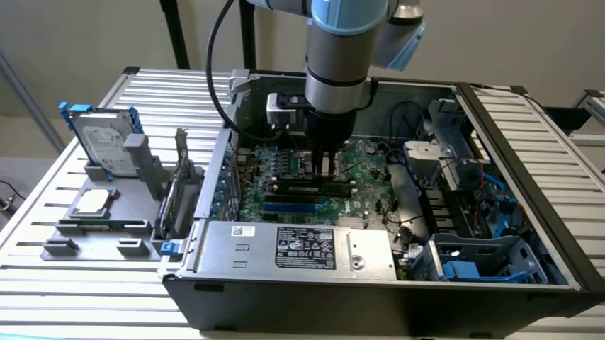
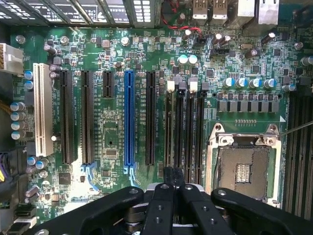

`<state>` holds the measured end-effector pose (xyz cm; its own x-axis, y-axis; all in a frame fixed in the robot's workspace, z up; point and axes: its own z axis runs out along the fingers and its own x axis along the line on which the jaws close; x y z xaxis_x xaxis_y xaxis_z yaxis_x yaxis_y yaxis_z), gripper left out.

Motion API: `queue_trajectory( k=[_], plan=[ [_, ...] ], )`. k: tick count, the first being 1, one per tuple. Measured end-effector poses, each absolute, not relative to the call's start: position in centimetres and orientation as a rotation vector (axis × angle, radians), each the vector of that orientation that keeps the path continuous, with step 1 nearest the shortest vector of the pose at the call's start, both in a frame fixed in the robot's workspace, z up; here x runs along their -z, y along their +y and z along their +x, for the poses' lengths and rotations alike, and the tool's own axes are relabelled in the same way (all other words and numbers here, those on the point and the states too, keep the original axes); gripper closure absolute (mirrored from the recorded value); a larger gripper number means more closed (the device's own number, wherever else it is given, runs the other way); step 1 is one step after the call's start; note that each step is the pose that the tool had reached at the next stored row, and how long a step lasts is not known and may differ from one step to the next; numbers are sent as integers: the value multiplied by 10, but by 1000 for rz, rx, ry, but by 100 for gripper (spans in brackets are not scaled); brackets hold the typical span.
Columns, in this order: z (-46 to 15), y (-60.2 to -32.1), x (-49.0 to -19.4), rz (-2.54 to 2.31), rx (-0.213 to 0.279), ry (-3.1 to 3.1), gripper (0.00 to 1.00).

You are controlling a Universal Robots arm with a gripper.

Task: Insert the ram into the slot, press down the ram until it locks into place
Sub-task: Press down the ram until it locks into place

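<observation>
I hold the gripper (image 2: 173, 188) shut, fingers together, directly over the ram (image 1: 315, 189), which lies seated lengthwise in its slot (image 2: 168, 132) beside the CPU socket (image 2: 243, 169), long axis across the fingers.

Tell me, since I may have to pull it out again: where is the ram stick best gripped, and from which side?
Probably at the middle of its upper long edge, pinched across the two flat faces, coming straight down from above. The ram stands on edge on the motherboard, long and thin, with parts crowding both faces lower down. The shut tool hangs right over that edge.
</observation>
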<state>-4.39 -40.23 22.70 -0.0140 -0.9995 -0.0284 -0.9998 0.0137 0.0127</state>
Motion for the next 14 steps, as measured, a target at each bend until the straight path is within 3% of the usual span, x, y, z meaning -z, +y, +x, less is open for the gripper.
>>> queue_trajectory(
  k=[14],
  plan=[
    [-44, -402, -231, -2197, -47, 2228, 90]
  ],
)
